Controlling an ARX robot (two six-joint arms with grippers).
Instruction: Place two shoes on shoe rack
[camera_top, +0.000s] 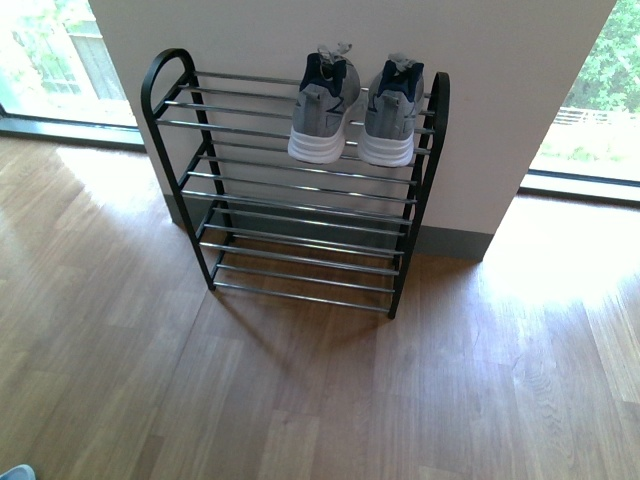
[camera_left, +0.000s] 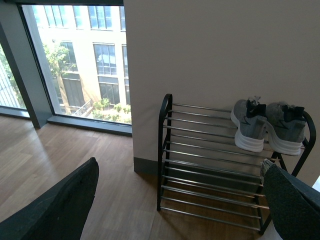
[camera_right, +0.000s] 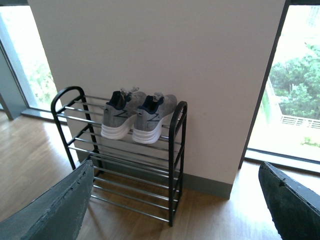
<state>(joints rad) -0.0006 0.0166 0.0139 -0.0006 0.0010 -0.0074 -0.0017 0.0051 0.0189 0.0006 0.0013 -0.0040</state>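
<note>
The shoe rack (camera_top: 300, 210), a black frame with arched sides and chrome rods, stands on the wooden floor (camera_top: 300, 400) with its back against a pale wall (camera_top: 250, 30) between two large windows (camera_top: 50, 50). Both grey knit sneakers sit on its top tier, close together and side by side toward the right end. Their toes are toward the wall and their navy-lined heels reach the front rod of that tier. The left sneaker (camera_top: 322, 115) lies nearer the middle of the tier and the right sneaker (camera_top: 390, 120) just beside the right arch. The left wrist view shows the left gripper (camera_left: 178, 167) well away from the rack with its jaws spread wide. Its dark padded fingers (camera_left: 55, 205) sit at either side of the picture with nothing between them. The right wrist view shows the right gripper (camera_right: 176, 166) the same way, its jaws wide apart, its dark fingers (camera_right: 50, 210) holding nothing, and the rack with both sneakers seen beyond them. A pale-blue sliver (camera_top: 12, 472) shows on the floor at the corner of the front view, too little of it to tell what it is.
</note>
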